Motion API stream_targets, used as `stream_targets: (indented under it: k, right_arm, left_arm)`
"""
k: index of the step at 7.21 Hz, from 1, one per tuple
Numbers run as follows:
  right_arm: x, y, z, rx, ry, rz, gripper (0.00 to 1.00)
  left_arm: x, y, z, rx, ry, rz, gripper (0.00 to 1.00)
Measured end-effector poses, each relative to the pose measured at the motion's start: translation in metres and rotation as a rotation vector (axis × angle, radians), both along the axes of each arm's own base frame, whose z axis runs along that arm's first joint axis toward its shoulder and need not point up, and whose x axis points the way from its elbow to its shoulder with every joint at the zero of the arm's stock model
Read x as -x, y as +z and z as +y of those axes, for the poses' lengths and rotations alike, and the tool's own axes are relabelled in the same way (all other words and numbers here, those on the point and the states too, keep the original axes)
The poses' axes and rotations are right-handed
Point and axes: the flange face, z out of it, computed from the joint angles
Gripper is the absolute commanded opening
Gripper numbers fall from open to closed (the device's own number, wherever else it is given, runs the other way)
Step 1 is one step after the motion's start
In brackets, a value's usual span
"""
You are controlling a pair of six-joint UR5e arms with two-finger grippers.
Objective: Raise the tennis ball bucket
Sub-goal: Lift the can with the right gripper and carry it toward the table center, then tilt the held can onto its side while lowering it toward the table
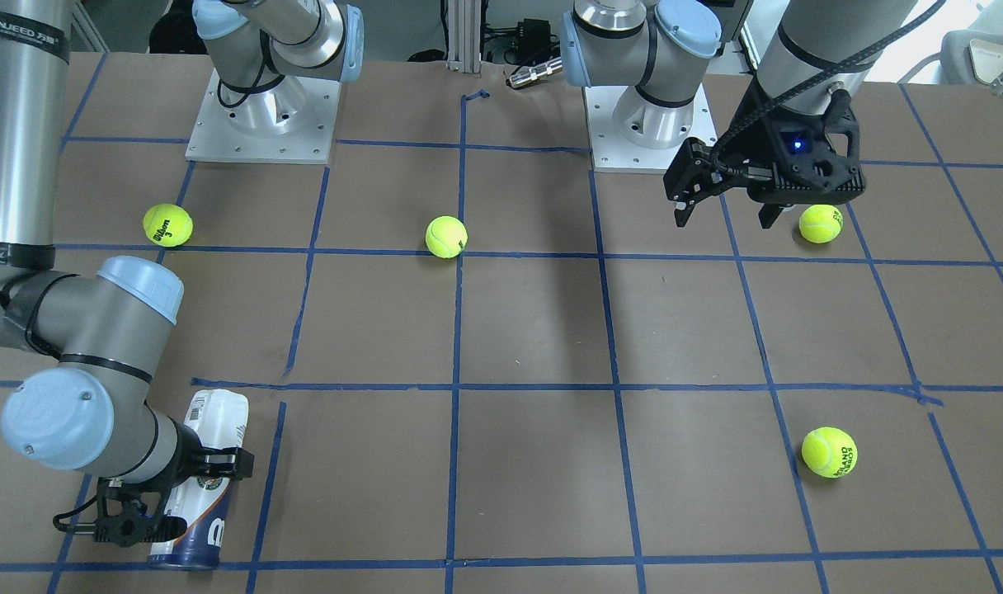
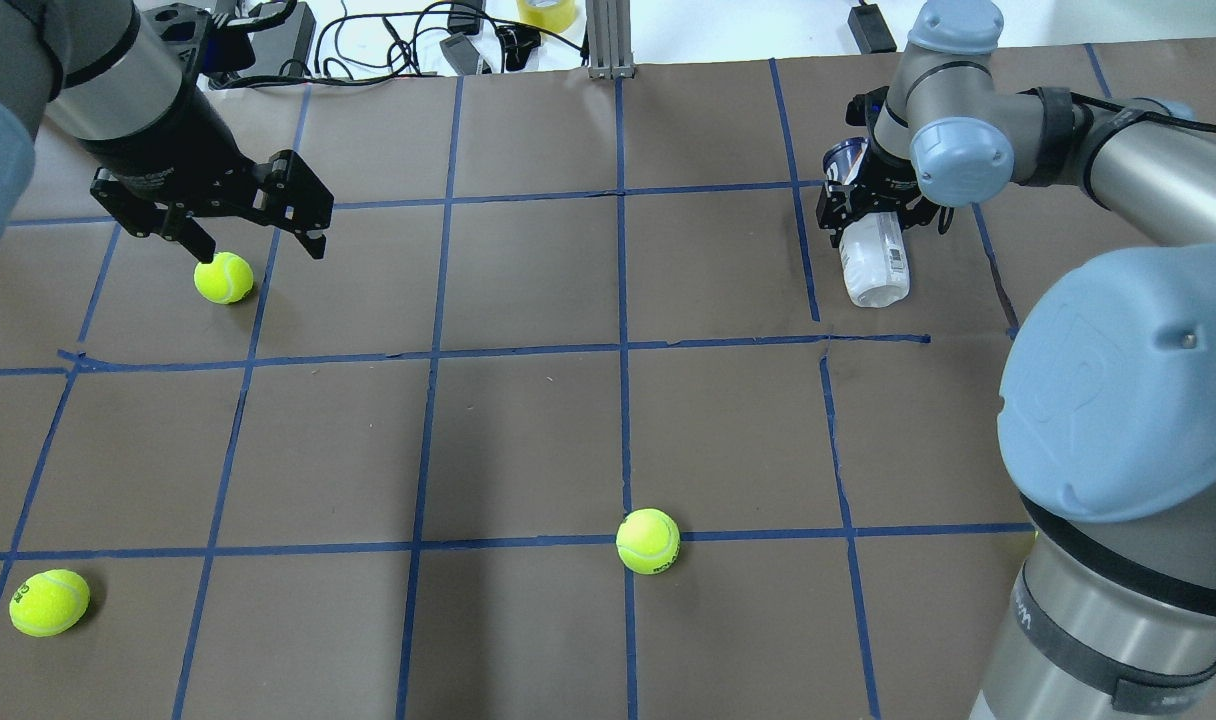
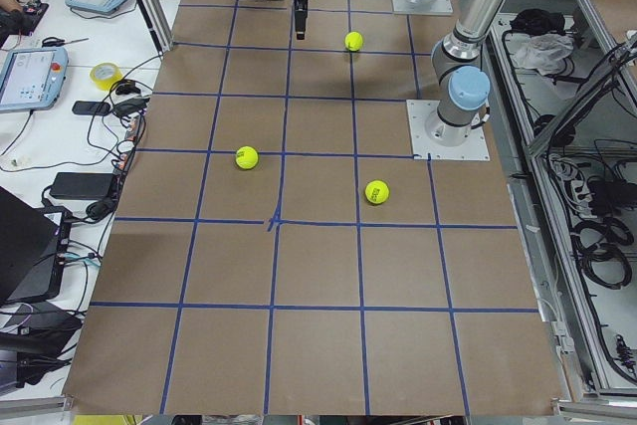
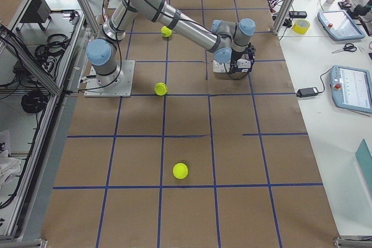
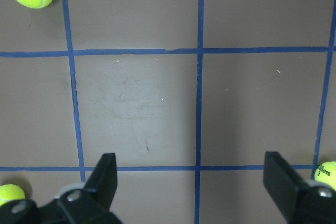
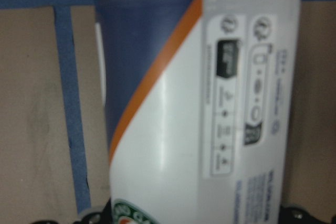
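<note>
The tennis ball bucket [image 1: 207, 462] is a white can with a navy end band. It lies on its side on the brown table, near the far right corner in the overhead view [image 2: 876, 265]. My right gripper [image 1: 180, 495] straddles it, with a finger against each side, and it also shows in the overhead view [image 2: 873, 205]. The right wrist view is filled by the can [image 6: 173, 129], which still rests on the table. My left gripper [image 2: 258, 248] is open and empty, hovering high above the table; it also shows in the left wrist view [image 5: 194, 182].
Loose tennis balls lie on the table: one mid-front [image 2: 648, 541], one front left [image 2: 49, 602], one near the right arm's base [image 1: 167, 224]. Blue tape lines grid the table [image 2: 528, 440]. Cables and devices lie beyond its far edge [image 2: 448, 40].
</note>
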Motion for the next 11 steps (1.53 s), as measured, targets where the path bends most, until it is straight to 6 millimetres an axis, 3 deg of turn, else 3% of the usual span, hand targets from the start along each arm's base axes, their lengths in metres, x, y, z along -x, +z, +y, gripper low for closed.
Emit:
stream_targets:
  k: [1, 3, 8, 11]
  right_arm:
    - [-0.019, 0.018, 0.002, 0.025, 0.029, 0.002, 0.77]
    - [-0.085, 0.056, 0.02, 0.071, 0.158, 0.004, 0.76]
    - [-0.243, 0.078, 0.094, 0.103, 0.727, -0.08, 0.77]
    - [-0.278, 0.081, 0.113, 0.128, 1.084, -0.067, 0.77]
  left_arm:
    - [0.0, 0.0, 0.0, 0.001, 0.0, 0.0, 1.0]
    - [0.0, 0.0, 0.0, 0.002, 0.0, 0.0, 1.0]
    - [0.001, 0.0, 0.0, 0.003, -0.002, 0.001, 1.0]
    - [0.001, 0.0, 0.0, 0.002, -0.002, 0.001, 1.0]
